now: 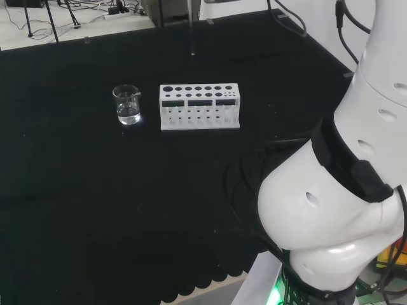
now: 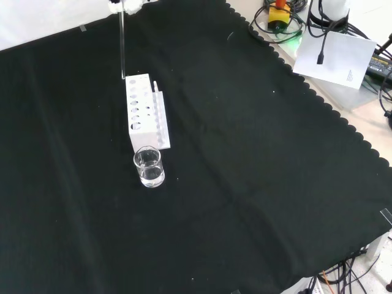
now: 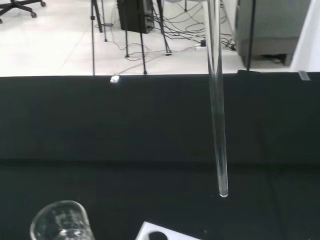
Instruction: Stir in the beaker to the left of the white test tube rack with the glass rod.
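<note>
Head view: the beaker (image 1: 128, 105) stands on the black cloth (image 1: 95, 210) at about nine o'clock from the white test tube rack (image 1: 200, 106), near it but apart, with a small gap of cloth between them. A shallow layer of clear liquid sits in the beaker's bottom. The glass rod (image 1: 192, 28) hangs upright well beyond the rack, at roughly twelve o'clock from it, and its lower tip ends in the air above the cloth. The arm's white links (image 1: 343, 190) take up the view's lower right, at about four o'clock from the rack.

From the front, the rack (image 2: 144, 111) runs lengthwise away from the camera, and the beaker (image 2: 149, 166) stands just beside its near end, at about six o'clock from it. The glass rod (image 2: 122, 46) comes down vertically from the top edge, and its tip hangs at about nine o'clock from the rack's far end, level with the rack's top in this view. A small white part of the hand (image 2: 125, 5) shows at the top edge where the rod's upper end meets it; how the fingers lie on the rod cannot be told.

At the wrist, the rod (image 3: 217, 110) reaches down over the cloth to a rounded tip that is clear of everything. The beaker's rim (image 3: 60, 222) and a corner of the rack (image 3: 162, 232) lie at the frame's edge, well apart from the tip.
</note>
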Robot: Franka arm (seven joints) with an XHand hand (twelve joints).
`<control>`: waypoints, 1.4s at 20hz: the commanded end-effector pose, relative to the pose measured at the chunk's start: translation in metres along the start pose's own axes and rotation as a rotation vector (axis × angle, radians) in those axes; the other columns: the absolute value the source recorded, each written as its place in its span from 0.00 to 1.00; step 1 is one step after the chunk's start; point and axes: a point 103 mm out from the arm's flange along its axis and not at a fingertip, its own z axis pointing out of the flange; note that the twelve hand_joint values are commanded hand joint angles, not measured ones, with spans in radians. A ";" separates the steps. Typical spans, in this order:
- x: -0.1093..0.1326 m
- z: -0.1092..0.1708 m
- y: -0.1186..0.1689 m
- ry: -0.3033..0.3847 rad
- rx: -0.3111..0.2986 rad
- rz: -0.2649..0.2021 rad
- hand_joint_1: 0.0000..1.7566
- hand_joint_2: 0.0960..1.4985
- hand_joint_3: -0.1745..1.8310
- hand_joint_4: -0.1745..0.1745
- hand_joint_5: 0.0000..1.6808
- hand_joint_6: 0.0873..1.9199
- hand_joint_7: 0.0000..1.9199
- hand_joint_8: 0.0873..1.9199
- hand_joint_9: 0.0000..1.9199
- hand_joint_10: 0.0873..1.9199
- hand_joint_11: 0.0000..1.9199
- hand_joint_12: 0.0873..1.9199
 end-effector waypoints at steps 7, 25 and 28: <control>0.109 0.010 0.009 0.044 0.025 -0.211 0.84 0.70 0.08 0.00 0.63 0.27 0.51 0.68 0.78 0.54 0.51 0.52; 0.139 0.044 0.028 0.060 0.048 -0.305 0.84 0.70 0.08 0.00 0.63 0.27 0.51 0.68 0.78 0.54 0.51 0.52; 0.138 0.047 0.032 0.065 0.056 -0.307 0.84 0.70 0.08 0.00 0.63 0.27 0.51 0.68 0.78 0.54 0.51 0.52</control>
